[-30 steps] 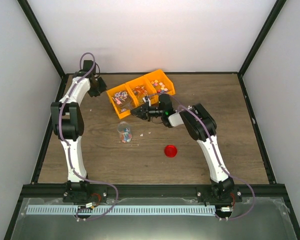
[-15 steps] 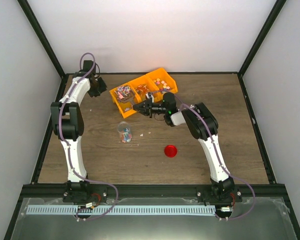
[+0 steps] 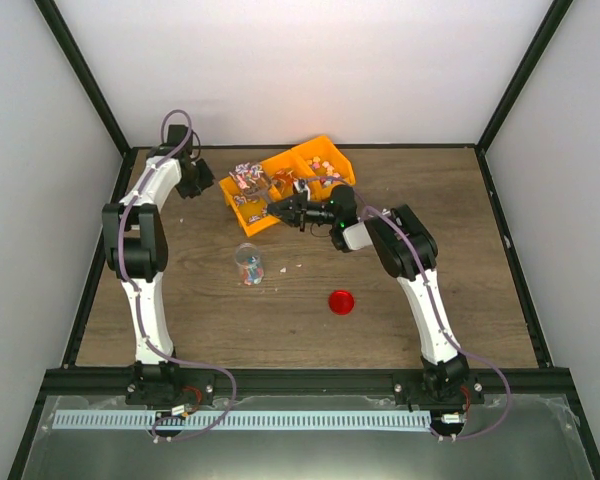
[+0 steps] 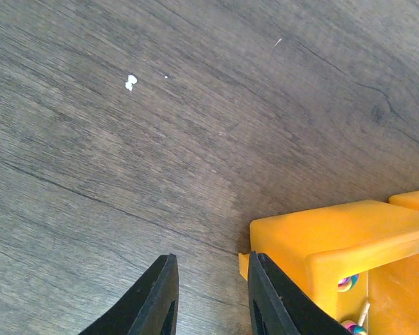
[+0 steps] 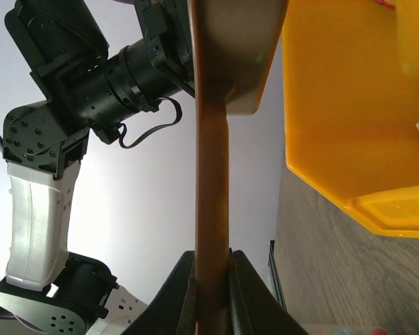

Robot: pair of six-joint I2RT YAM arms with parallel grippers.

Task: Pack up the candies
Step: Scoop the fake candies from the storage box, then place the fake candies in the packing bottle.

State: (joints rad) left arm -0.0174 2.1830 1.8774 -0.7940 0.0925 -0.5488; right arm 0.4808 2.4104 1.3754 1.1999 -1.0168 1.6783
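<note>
**Right pincer**: shut tight on the handle of a clear scoop loaded with candies, the fingers pressed flat against either side of it. From above it lies level over the desk and reaches over the bin at its near side, about the middle compartment.

**Left pincer**: fingers parted by a moderate gap, holding nothing. It sits low over bare wood at the bin's left end. In its own camera the bin's corner lies just beside one finger; whether they touch cannot be told.

**Desk**: dark wood-grain top carrying all the items below.

**Orange three-compartment bin**: at the far middle of the desk, set at an angle, between the two pincers.

**Clear jar**: small, upright, uncapped. It stands nearer the arm bases than the bin and apart from it, with a few coloured pieces inside.

**Red lid**: round, lying flat on the desk to the right of the jar and well apart from it.

**Candies**: tiny multicoloured pieces. Most are spread through the bin's three compartments, with the thickest heap in the scoop held above the left one, and some are in the jar. The left wrist camera shows a couple of striped ones inside the bin's corner.

**Pale bits**: a few, loose on the wood just right of the jar, too small to identify.

**White speck**: on the desk beyond the left pincer.
</note>
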